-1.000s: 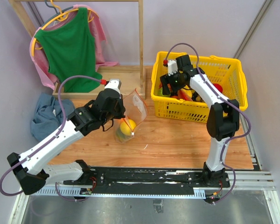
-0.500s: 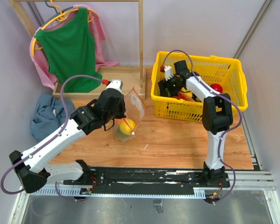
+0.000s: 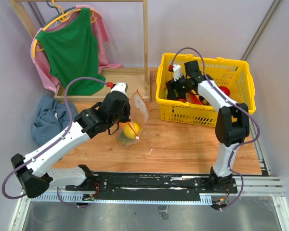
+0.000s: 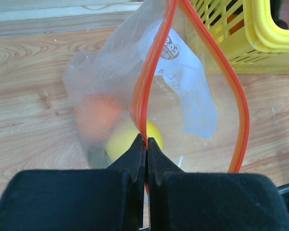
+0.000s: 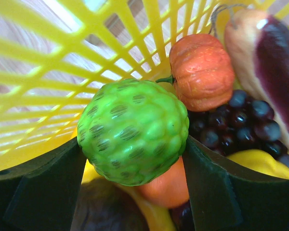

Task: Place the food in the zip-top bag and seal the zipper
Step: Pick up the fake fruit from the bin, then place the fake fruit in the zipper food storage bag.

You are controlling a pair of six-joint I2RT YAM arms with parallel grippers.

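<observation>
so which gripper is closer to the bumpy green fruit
Right: right fingers clamp the green fruit in the basket; left fingers are away at the bag, pinching its zipper.

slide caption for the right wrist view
Right gripper clasps a bumpy green fruit in the yellow basket, beside an orange pumpkin and dark grapes.

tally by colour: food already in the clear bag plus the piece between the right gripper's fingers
orange piece in the zip-top bag: 1
yellow piece in the bag: 1
green piece in the bag: 1
green piece between the fingers of the right gripper: 1
total: 4
</observation>
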